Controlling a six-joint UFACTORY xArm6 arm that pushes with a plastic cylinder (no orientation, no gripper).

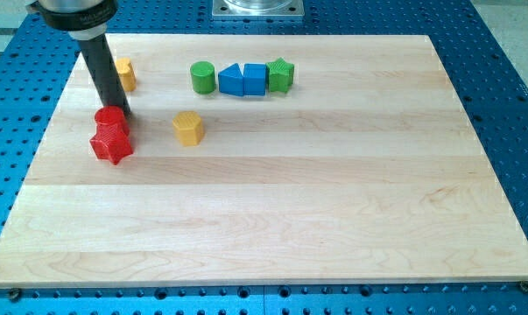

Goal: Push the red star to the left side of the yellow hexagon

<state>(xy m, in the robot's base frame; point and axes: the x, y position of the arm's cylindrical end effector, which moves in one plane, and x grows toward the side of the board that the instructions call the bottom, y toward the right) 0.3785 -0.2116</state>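
progress looks well advanced: the red star (111,144) lies just below the end effector, toward the view's bottom, and the yellow hexagon (187,128) sits to the end effector's right in the view, with a clear gap between the 2. judged from this, the star is already on the hexagon's left side, though a little lower in the view; a short nudge toward the view's top or right may be all that is left. a second red block (111,117), shape unclear, touches the star and hides the tip (121,112), which seems to rest just behind it. the end effector is a bare rod with nothing to spread or pinch; it holds nothing. the arm leans down from the view's top left over the counter (334,219).
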